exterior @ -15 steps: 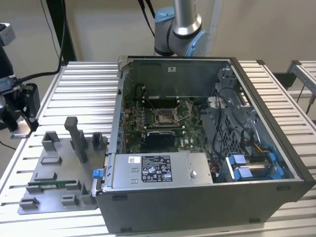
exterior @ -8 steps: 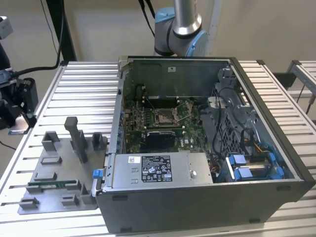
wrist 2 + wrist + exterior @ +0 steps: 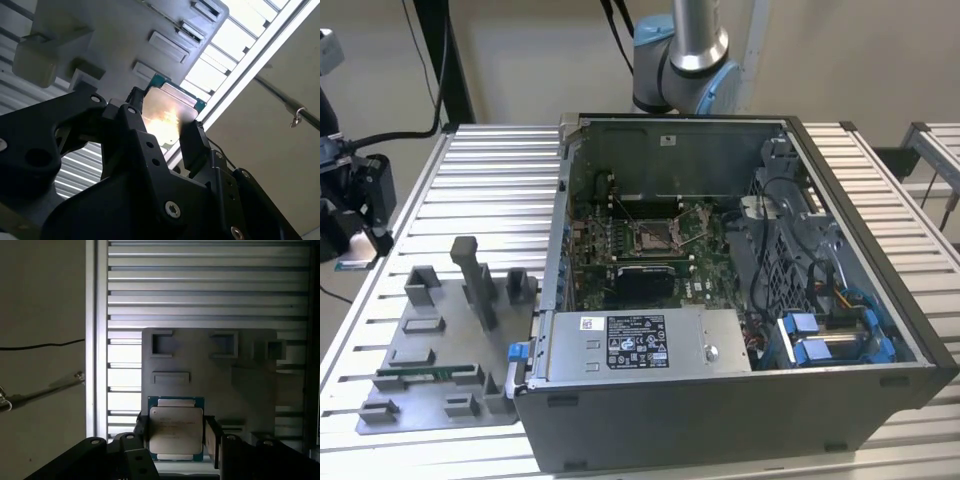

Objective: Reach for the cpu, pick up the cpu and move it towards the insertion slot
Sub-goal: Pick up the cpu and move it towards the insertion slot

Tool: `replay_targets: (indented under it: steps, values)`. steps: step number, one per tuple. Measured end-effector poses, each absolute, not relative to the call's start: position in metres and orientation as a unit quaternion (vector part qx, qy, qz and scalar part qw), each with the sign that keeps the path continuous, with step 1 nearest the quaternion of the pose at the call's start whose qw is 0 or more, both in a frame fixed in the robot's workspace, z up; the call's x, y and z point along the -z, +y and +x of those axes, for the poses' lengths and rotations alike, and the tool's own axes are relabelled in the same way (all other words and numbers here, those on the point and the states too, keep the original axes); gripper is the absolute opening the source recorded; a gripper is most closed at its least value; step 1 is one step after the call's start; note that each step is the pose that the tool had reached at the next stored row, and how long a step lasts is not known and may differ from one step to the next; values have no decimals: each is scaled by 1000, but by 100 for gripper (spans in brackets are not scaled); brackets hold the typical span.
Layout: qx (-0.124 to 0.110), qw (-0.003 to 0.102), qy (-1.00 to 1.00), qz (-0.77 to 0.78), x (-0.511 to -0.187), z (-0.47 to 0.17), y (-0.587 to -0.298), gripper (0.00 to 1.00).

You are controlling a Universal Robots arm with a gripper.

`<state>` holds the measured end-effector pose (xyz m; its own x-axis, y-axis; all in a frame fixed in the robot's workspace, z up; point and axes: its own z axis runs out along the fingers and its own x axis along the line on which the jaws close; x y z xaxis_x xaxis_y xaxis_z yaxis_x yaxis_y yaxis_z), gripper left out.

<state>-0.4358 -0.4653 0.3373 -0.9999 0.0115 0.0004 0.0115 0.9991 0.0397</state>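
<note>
Against the grey tray (image 3: 240,385), the cpu (image 3: 176,427) tight between the tool (image 3: 177,435) fingers (image 3: 212,437).

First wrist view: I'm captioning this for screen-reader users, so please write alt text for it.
The gripper clamps the cpu, a pale square chip with a green edge, between its black fingers. Behind lie a grey tray with recesses and a slatted metal table.

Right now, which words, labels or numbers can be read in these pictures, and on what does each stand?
None can be read.
Black label on the power supply: print too small.
White sticker beside it: too small.
Face of the cpu, held in the gripper: faint lines, blurred.
</note>
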Motion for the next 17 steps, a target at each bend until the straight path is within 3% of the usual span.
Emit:
replay_targets:
  steps: [17]
  values:
    - [20, 0, -1000, -6, -356, -436, -465, 0]
